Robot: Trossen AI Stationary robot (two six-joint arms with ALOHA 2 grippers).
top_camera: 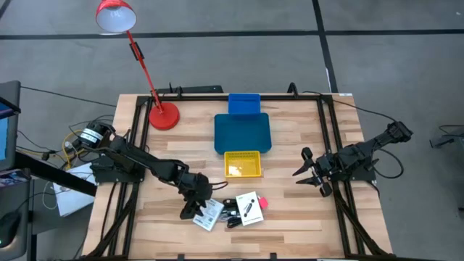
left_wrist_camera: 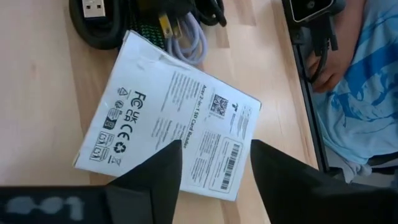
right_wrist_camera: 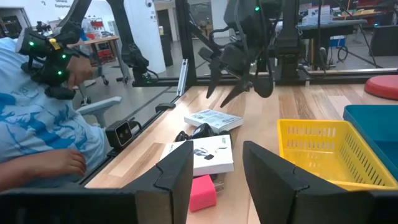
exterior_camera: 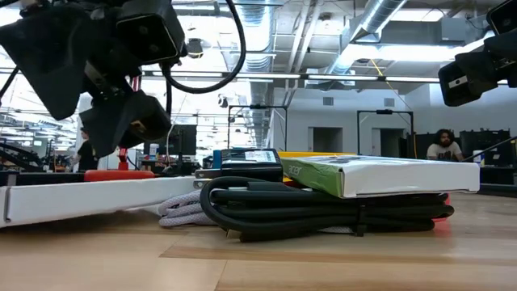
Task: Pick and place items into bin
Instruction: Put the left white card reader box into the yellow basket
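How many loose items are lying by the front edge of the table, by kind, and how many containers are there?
White printed boxes: 2, one under the left pincer, one to its right
Pink piece: 1
Black cable bundle: 1
Pale coiled cable: 1
Yellow basket: 1
Blue bins: 2, large and small
Total: 8

My left wrist view shows a white card (left_wrist_camera: pixel 168 115) in the middle of the frame. I read "FC", "UK CA" and "SD Card Reader" on it.
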